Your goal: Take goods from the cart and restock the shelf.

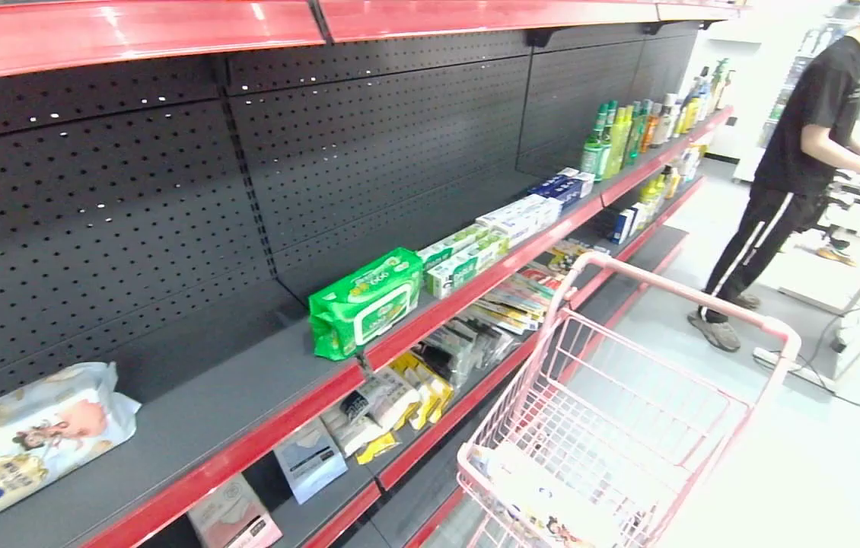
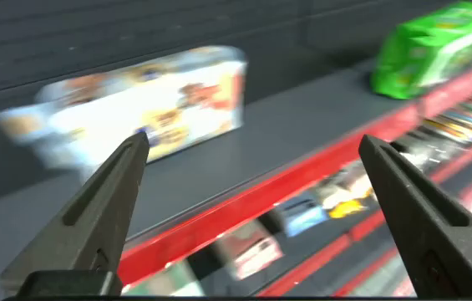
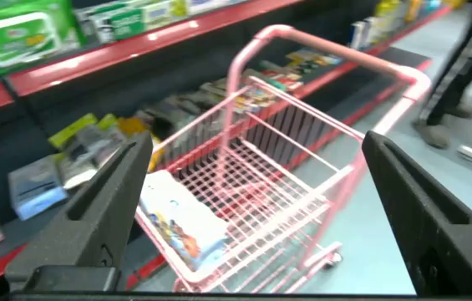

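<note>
Restocking looks partly done. One white printed pack (image 1: 27,441) lies on the shelf (image 1: 194,411) at eight o'clock, and one green wipes pack (image 1: 361,301) sits near centre. One pack (image 3: 181,221), perhaps the last, lies in the pink cart (image 1: 689,293) at five o'clock. The left gripper (image 2: 254,144) and right gripper (image 3: 258,140) are both spread wide and empty.

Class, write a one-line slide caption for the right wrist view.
Open right end effector facing a pink cart holding a white pack, beside red-edged shelves.
</note>
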You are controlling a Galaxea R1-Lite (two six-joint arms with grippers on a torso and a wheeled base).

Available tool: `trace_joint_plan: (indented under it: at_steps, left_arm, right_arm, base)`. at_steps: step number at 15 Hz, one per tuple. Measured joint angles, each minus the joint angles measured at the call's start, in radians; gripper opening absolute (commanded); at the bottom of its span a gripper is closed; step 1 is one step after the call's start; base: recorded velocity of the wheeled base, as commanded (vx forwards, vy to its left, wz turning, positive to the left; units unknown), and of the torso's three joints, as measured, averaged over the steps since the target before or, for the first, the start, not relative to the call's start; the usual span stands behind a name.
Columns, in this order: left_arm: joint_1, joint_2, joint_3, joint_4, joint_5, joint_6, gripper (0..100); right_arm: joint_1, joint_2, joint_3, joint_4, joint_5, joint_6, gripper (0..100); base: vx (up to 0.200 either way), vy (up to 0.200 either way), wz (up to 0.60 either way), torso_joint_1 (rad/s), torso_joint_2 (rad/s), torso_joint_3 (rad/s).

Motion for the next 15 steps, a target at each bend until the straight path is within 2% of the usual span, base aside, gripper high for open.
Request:
trace_joint_plan:
  at_steps: [1, 8, 11, 13, 15]
  left_arm:
    - [0.000, 0.000, 0.000, 0.000, 0.000, 0.000, 100]
    - [0.000, 0.000, 0.000, 0.000, 0.000, -0.001, 100]
    - [0.000, 0.000, 0.000, 0.000, 0.000, -0.001, 100]
    - [0.000, 0.000, 0.000, 0.000, 0.000, 0.000, 100]
    - [0.000, 0.000, 0.000, 0.000, 0.000, 0.000, 100]
  right_arm:
    - [0.000, 0.000, 0.000, 0.000, 0.000, 0.000, 100]
    - [0.004, 0.015, -0.020, -0.003, 0.025, 0.002, 100]
    - [0.014, 0.171, -0.216, -0.009, 0.041, 0.073, 100]
    - [0.019, 0.412, -0.406, -0.013, 0.045, 0.079, 100]
    - [0.029, 0.706, -0.528, -0.022, 0.047, 0.041, 100]
  base:
    - [0.000, 0.000, -0.60, -0.002, 0.00, 0.002]
    - [0.000, 0.000, 0.00, 0.000, 0.00, 0.000]
    - [0.000, 0.000, 0.00, 0.000, 0.00, 0.000]
    - [0.000, 0.000, 0.00, 0.000, 0.00, 0.000]
    - [0.000, 0.000, 0.00, 0.000, 0.00, 0.000]
